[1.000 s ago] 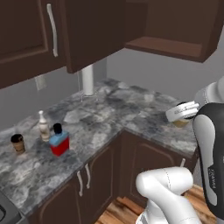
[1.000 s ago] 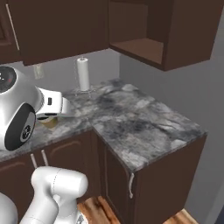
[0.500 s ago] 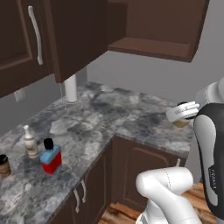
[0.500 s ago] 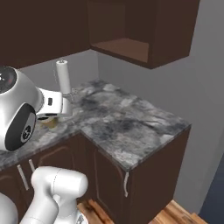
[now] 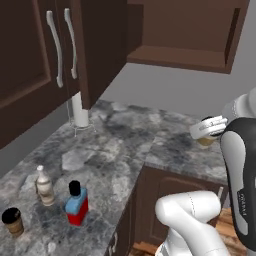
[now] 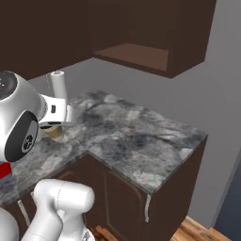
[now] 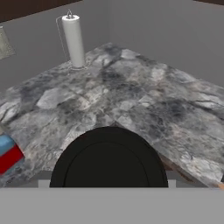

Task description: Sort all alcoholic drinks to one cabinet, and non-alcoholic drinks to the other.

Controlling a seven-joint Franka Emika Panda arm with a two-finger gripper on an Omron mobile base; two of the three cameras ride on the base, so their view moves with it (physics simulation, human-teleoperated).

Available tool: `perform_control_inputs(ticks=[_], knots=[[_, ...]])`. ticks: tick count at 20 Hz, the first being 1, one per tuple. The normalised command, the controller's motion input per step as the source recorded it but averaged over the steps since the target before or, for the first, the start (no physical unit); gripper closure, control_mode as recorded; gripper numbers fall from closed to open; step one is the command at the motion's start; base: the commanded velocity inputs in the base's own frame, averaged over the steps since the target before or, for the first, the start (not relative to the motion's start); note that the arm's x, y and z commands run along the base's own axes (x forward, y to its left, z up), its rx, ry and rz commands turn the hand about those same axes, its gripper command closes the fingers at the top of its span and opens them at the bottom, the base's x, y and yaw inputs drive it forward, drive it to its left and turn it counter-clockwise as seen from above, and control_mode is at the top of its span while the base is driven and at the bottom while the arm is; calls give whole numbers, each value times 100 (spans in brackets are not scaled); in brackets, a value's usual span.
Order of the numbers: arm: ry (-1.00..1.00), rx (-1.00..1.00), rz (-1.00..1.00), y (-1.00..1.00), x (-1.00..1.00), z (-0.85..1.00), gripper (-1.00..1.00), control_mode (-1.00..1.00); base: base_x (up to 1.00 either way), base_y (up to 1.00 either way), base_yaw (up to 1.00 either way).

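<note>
coffee cup (image 7: 108, 159) sits clamped in the tool (image 5: 207, 136), its black lid facing the hand view.

Grey-mottled counter (image 5: 120, 150); dark brown cabinet (image 5: 30, 60) — silver handles; blue-and-red bottle (image 5: 76, 205); tan, black-lidded cup (image 5: 12, 221)

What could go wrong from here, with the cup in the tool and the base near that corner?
1. The coffee cup sits in the tool high off the counter; if it slips, it probably falls and spills.
2. The open cabinet shelf hangs well above; lifting the cup could clip its front edge.
3. The blue bottle, pale bottle and second cup stand close together; a later reach could knock a neighbour.
</note>
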Motion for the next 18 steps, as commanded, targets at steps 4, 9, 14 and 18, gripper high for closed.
perform_control_inputs(ticks=[4, 9, 14, 18], knots=[[0, 0, 0, 0, 0, 0, 100, 100, 40, 33, -26], [0, 0, 0, 0, 0, 0, 100, 100, 46, 16, -24], [0, 0, 0, 0, 0, 0, 100, 100, 48, 4, -20], [0, 0, 0, 0, 0, 0, 100, 100, 34, 22, -15]])
